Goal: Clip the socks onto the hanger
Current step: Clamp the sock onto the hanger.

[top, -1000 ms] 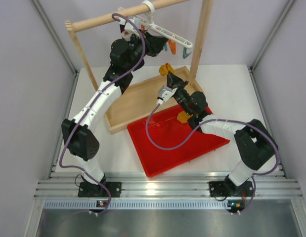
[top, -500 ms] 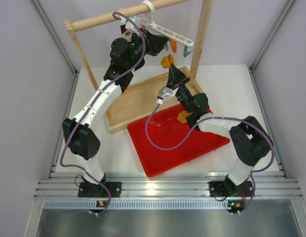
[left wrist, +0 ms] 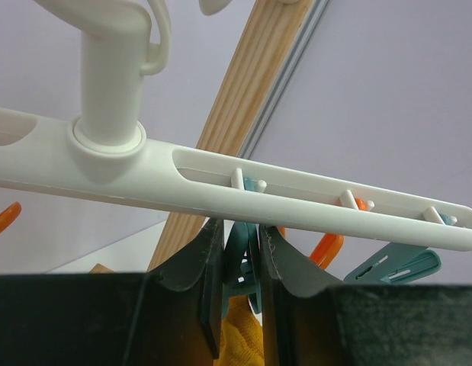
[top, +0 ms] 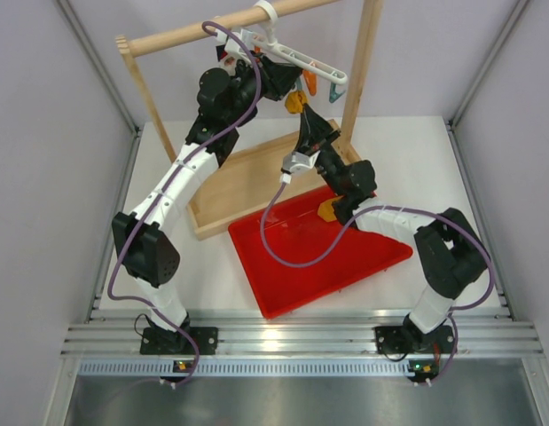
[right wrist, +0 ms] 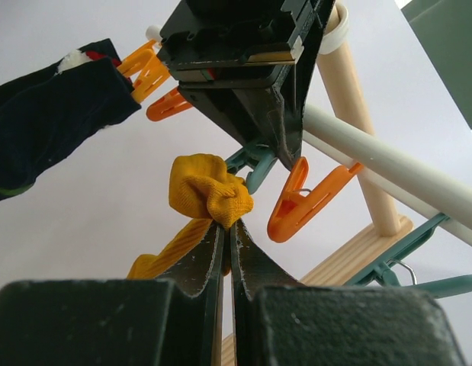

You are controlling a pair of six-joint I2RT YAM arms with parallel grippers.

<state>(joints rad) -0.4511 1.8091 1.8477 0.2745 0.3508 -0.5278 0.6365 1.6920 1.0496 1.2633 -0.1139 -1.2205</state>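
Top external: right gripper pinches the sock, which is raised just under the hanger. The hanger's bar runs from upper left to lower right. The second sock lies on the red tray.

Left wrist: left gripper is squeezed onto the teal clip under the bar, with mustard fabric directly below.

Right wrist: fingers are pressed together on the sock's bunched end. The remainder trails down-left, and the bunch sits just beside the teal clip.
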